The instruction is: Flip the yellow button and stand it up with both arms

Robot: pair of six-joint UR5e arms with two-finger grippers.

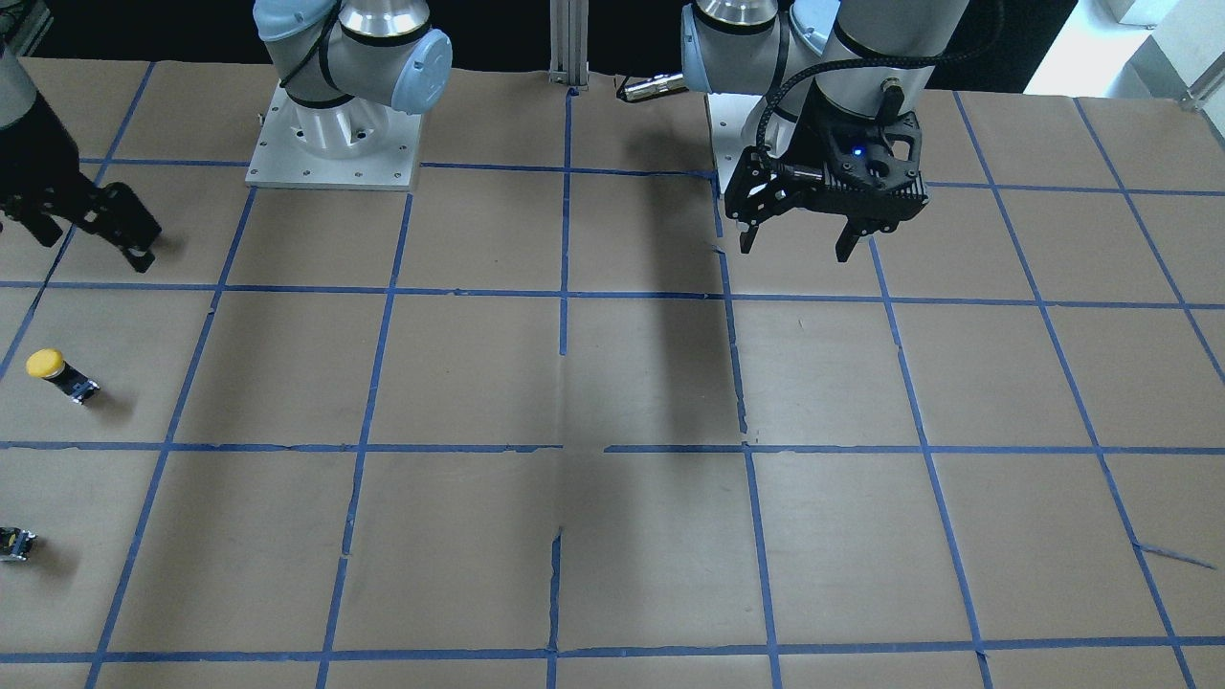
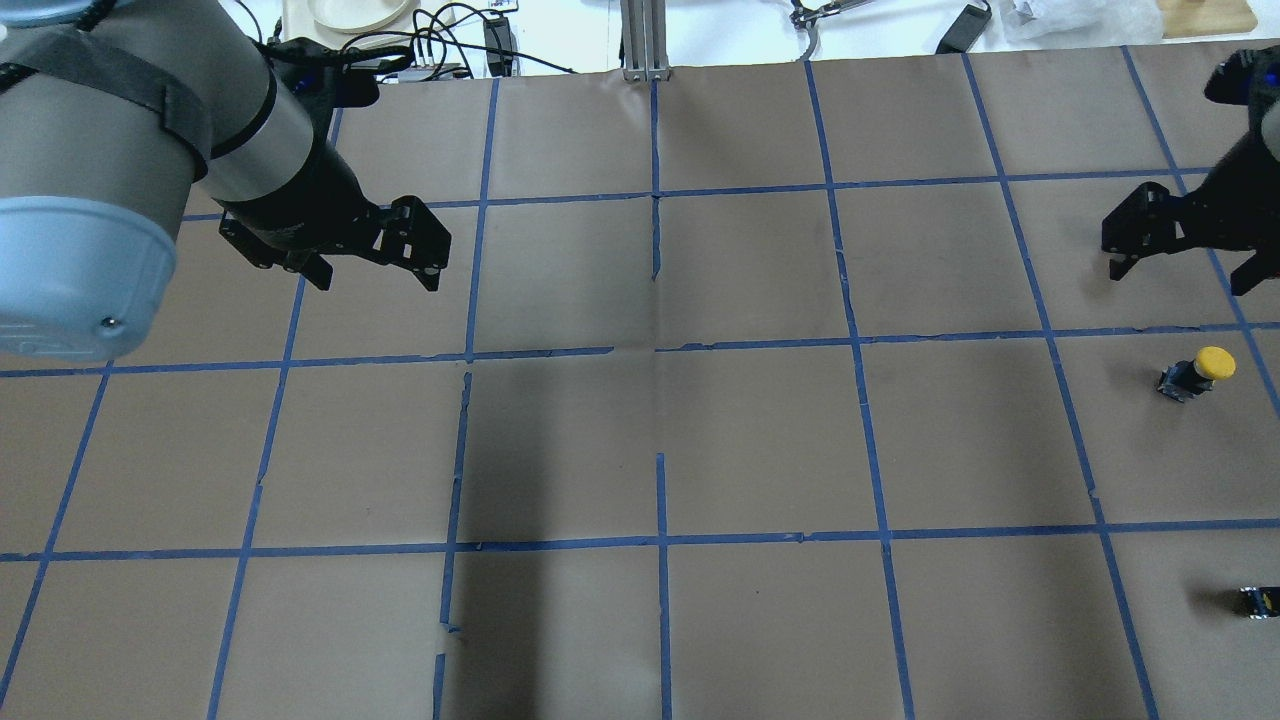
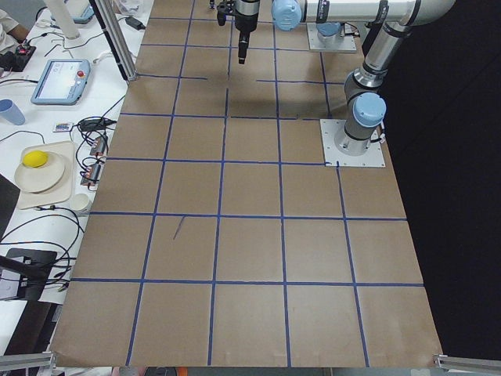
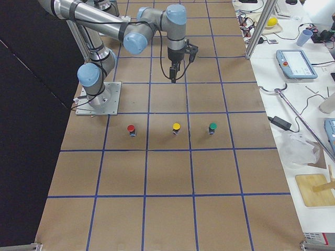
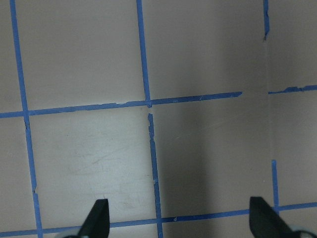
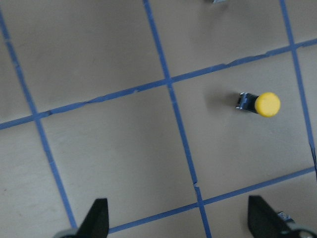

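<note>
The yellow button [image 2: 1200,372], with a round yellow cap on a black body, sits at the table's right end. It also shows in the front view [image 1: 53,371] and the right wrist view [image 6: 261,103]. In the exterior right view the yellow button [image 4: 176,127] stands cap up. My right gripper [image 2: 1180,278] is open and empty, about half a grid square from the button and above the table; it also shows in the front view [image 1: 91,244] and its own wrist view [image 6: 178,215]. My left gripper [image 2: 378,282] is open and empty, far from the button, over bare paper [image 5: 181,218].
A red-capped button [image 4: 131,128] and a green-capped button [image 4: 212,127] stand on either side of the yellow one. A small black block [image 2: 1258,601] is cut off by the frame edge. The arm bases [image 1: 335,144] stand at the table's robot side. A cluttered side bench [image 4: 296,63] lies beyond the table.
</note>
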